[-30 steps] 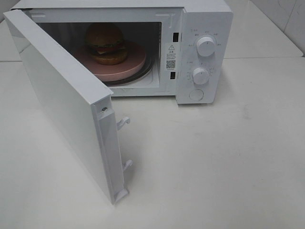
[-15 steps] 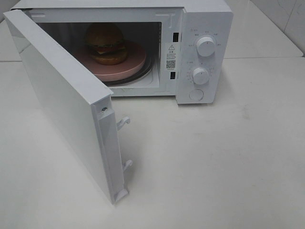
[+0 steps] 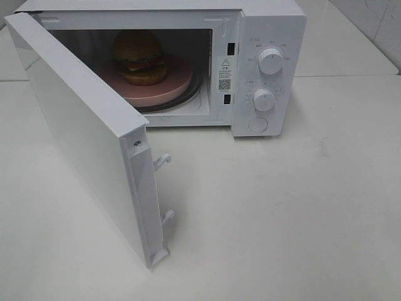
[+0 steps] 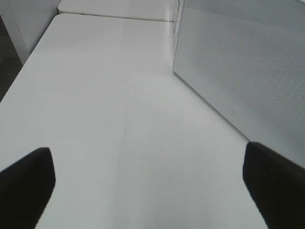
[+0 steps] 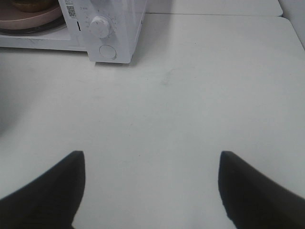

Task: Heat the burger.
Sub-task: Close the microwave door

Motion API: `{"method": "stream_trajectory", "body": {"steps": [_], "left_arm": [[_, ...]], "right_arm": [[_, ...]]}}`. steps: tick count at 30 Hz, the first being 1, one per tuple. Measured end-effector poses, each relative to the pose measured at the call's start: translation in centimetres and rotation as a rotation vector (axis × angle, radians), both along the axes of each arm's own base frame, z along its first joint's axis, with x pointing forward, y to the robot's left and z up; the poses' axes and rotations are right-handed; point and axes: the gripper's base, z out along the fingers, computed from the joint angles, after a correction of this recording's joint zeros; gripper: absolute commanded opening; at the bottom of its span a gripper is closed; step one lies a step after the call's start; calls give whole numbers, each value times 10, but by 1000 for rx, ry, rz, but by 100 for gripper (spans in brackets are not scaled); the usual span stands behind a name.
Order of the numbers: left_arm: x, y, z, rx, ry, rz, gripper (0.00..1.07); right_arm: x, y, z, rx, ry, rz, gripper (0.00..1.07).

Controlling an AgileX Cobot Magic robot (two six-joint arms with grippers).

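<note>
Exterior high: glossy domed burger (image 3: 139, 56) on a round pink plate (image 3: 180, 81); left claw (image 4: 147, 164) and right claw (image 5: 151, 160) spread wide.

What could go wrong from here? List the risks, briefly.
1. The door stands wide open with the burger inside; pushing it shut with the open left gripper may shove the microwave across the table instead.
2. The latch hooks stick out from the door's edge and could snag a gripper.
3. The upper knob and lower knob are small; the open right gripper might slip on them.
</note>
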Motion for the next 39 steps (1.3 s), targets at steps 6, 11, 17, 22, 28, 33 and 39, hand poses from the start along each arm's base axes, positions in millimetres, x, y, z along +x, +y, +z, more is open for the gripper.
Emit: {"method": "stream_trajectory", "body": {"steps": [6, 11, 17, 22, 28, 33, 39], "left_arm": [[0, 0, 0, -1, 0, 0, 100], [0, 0, 0, -5, 0, 1, 100], [4, -1, 8, -22, -12, -2, 96], [29, 0, 18, -41, 1, -2, 80], [42, 1, 18, -45, -39, 4, 53], [65, 4, 1, -51, -70, 19, 0], [86, 6, -15, -56, -44, 32, 0]], "right_arm": [[0, 0, 0, 0, 0, 0, 75], [0, 0, 0, 0, 0, 0, 75], [0, 0, 0, 1, 0, 0, 75], [0, 0, 0, 1, 0, 0, 75], [0, 0, 0, 1, 0, 0, 75], [0, 0, 0, 1, 0, 0, 75], [0, 0, 0, 1, 0, 0, 75]]}}
